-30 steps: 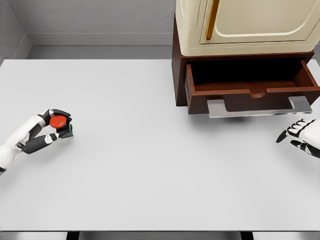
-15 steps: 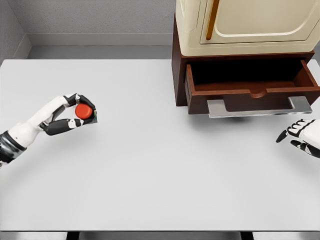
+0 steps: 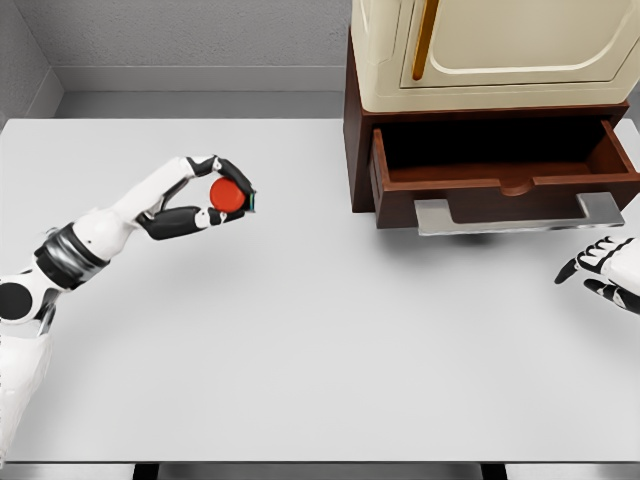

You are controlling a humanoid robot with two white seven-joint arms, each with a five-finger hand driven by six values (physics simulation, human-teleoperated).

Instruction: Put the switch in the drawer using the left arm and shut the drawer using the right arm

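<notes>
Nearest, a white table [image 3: 320, 380]. At the right edge, the right hand [image 3: 605, 272] low over the tabletop, fingers loosely spread, holding nothing, just near of the drawer handle [image 3: 518, 214]. On the left, the left hand [image 3: 205, 195] lifted above the table, fingers and thumb curled around the switch [image 3: 230, 195], red button facing the camera. Farther right, the drawer [image 3: 505, 165] pulled open, dark inside, well apart from the switch. Above it, a cream cabinet [image 3: 490, 50] on the brown base.
</notes>
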